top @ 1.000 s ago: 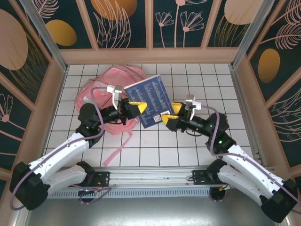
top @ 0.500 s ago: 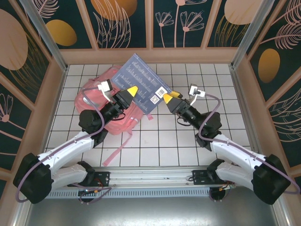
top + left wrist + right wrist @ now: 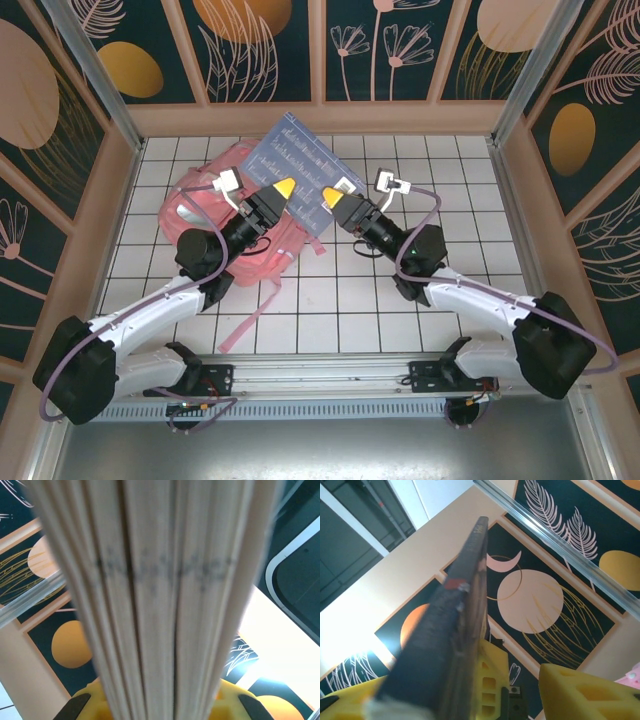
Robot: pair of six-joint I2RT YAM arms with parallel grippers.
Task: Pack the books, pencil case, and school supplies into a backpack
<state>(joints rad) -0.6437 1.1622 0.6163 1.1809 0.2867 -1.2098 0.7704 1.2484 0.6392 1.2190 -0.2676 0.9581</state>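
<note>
One dark navy book (image 3: 293, 160) hangs tilted in the air over the pink backpack (image 3: 192, 203), which lies on the tiled floor at the back left. My left gripper (image 3: 283, 190) is shut on the book's lower edge; in the left wrist view the page edges (image 3: 160, 580) run up from between its yellow fingers (image 3: 95, 702). My right gripper (image 3: 335, 197) sits at the book's lower right corner. In the right wrist view the book (image 3: 450, 630) stands between the open jaws, with a gap to the right finger (image 3: 590, 695). The pencil case and school supplies are out of view.
A pink strap (image 3: 248, 312) of the backpack trails toward the near edge. Patterned walls with a wooden rail (image 3: 320, 118) close the cell at the back and sides. White tiled floor (image 3: 440, 190) lies bare to the right of the book.
The left gripper lifted the book up and back over the backpack. The right gripper let go, moved left to the book's lower right corner, and its jaws have narrowed.
</note>
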